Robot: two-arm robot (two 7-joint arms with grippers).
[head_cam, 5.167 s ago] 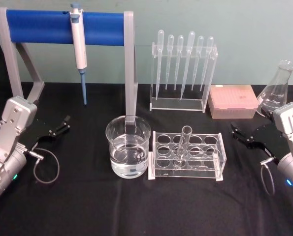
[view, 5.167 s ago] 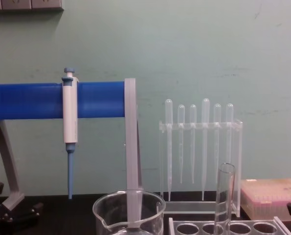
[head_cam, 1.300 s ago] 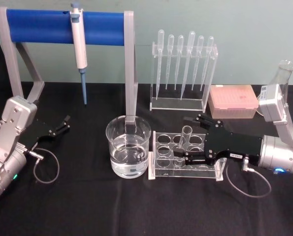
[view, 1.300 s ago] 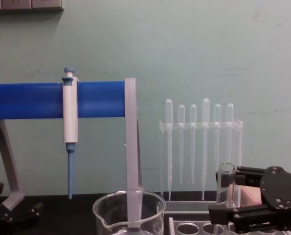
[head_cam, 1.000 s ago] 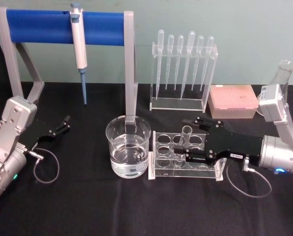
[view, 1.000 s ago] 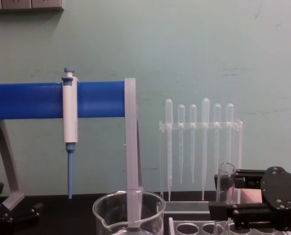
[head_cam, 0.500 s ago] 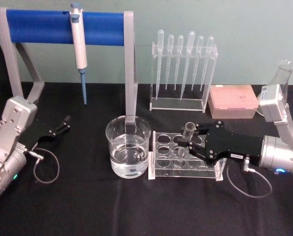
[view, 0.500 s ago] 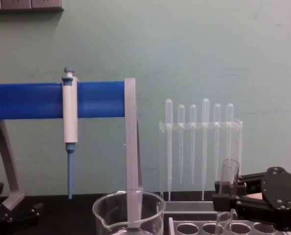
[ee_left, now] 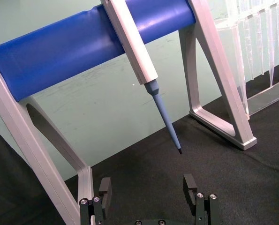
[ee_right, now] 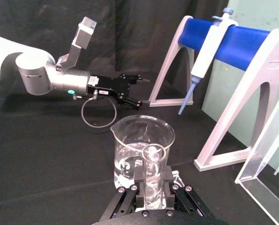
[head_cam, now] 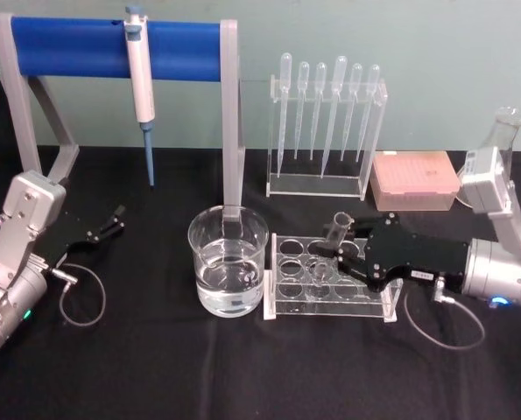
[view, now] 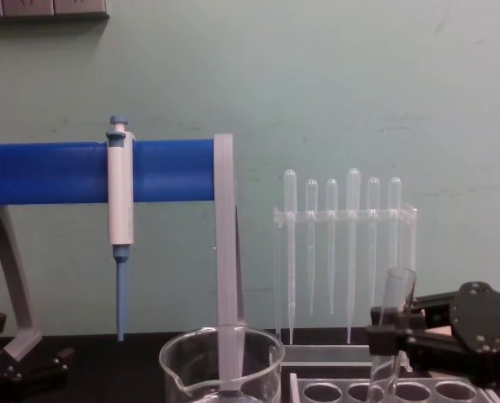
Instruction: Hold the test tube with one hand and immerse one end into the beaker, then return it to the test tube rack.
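Observation:
The test tube is clear glass and leans with its open rim toward the right, its lower end still in the clear rack. My right gripper is shut on the tube's middle. In the chest view the test tube tilts above the right gripper. The right wrist view has the test tube clamped between the fingers, and the beaker stands just beyond. The beaker holds water, left of the rack. My left gripper is parked open at the far left, as the left gripper also appears from its own wrist.
A blue-barred stand with a hanging pipettor stands behind the beaker. A rack of pipettes, a pink tip box and a flask line the back right. Black cloth covers the table.
My right gripper reached in from the right and shut on the test tube. Over the last half second the tube has risen a little and tilted rightward at its rim.

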